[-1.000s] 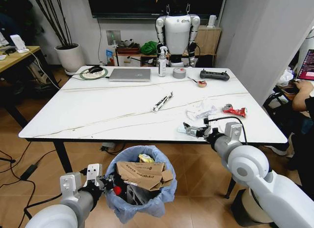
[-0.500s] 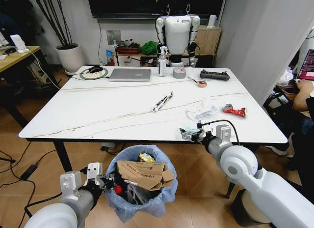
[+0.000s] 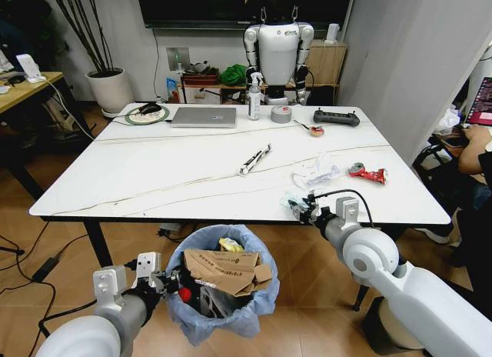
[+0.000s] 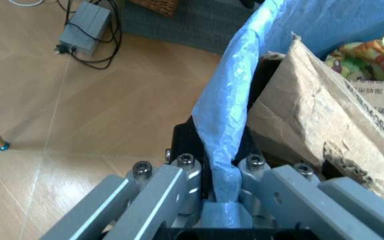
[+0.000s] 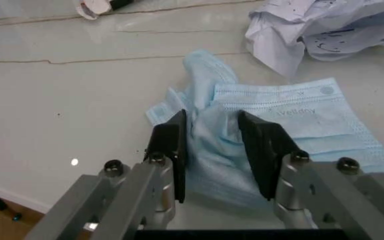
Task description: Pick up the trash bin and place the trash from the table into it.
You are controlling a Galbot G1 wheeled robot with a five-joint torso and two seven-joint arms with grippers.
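Note:
The trash bin (image 3: 223,291), dark with a light-blue bag (image 4: 235,115), hangs below the table's front edge. My left gripper (image 3: 164,284) (image 4: 222,175) is shut on its rim. Brown cardboard (image 3: 231,266) (image 4: 312,125) and wrappers fill it. On the white table (image 3: 154,172), near the front edge, my right gripper (image 3: 301,206) (image 5: 212,145) is closing on a bunched fold of a light-blue face mask (image 5: 299,120). Just beyond lie crumpled white tissues (image 3: 315,172) (image 5: 312,25), a crushed red can (image 3: 367,172) and a long wrapper (image 3: 254,159).
At the table's far edge stand a grey laptop (image 3: 204,116), a spray bottle (image 3: 254,97), a tape roll (image 3: 281,114) and a black controller (image 3: 336,118). A white humanoid robot (image 3: 278,49) stands behind. A person (image 3: 473,157) sits at the right, a wooden desk (image 3: 23,91) at the left.
My right gripper has shifted a little left along the table's front edge and its fingers are closing on the face mask, bunching it. The left gripper and bin have stayed still.

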